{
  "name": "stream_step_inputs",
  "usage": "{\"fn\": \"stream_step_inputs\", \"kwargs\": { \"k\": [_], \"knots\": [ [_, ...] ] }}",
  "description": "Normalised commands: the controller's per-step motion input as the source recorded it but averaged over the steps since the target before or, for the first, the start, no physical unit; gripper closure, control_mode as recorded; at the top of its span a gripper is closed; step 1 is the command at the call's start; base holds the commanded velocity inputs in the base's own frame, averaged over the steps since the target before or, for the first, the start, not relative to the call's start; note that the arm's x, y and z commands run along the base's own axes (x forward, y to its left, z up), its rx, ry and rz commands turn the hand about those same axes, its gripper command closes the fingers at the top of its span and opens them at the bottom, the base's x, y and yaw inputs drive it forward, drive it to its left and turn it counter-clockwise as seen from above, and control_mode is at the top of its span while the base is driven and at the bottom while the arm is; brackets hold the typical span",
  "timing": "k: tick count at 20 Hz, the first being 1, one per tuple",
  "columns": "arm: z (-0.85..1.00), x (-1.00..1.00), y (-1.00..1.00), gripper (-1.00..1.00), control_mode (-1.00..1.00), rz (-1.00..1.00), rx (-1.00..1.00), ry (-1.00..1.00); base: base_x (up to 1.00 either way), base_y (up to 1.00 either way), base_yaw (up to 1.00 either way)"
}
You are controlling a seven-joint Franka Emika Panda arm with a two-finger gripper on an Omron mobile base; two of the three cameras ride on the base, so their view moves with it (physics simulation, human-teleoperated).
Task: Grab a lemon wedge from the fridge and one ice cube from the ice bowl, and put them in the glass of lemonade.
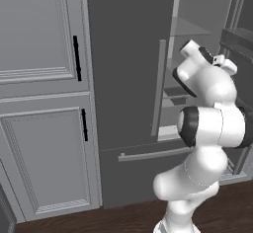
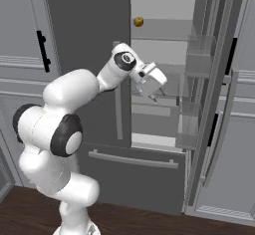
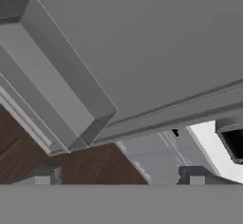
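Gripper hangs inside the open fridge, fingers spread wide and empty. No wedge visible; an orange fruit sits on the shelf above. Best scan the shelves before reaching.

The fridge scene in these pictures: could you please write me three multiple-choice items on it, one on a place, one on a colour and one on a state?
1. Where is the round orange-brown fruit?
A. On an upper shelf inside the fridge
B. On the wooden floor
C. Between the gripper's fingers

2. What colour are the handles on the cabinets left of the fridge?
A. Red
B. Black
C. White

3. How is the fridge's right door?
A. Shut
B. Taken off
C. Swung open

Answers:
1 A, the round orange-brown fruit sits on a high shelf inside the fridge, above the gripper.
2 B, each cabinet handle is a black bar.
3 C, the right door stands edge-on, its bins and the shelves showing.
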Motion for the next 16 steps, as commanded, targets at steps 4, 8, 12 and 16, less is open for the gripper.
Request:
{"fn": "stream_step_inputs", "kwargs": {
  "k": [4,8,12,16],
  "knots": [
    [0.35,-0.73,0.9,-1.0,-1.0,0.11,0.01,-0.42,0.0,0.0,0.0],
    [0.2,-0.55,0.8,-1.0,-1.0,0.14,0.17,-0.5,0.0,0.0,0.0],
    [0.06,-0.31,0.73,-1.0,-1.0,0.19,0.3,-0.5,0.0,0.0,0.0],
    [0.31,-0.15,0.64,-1.0,-1.0,0.52,0.22,-0.07,0.0,0.0,0.0]
  ]
}}
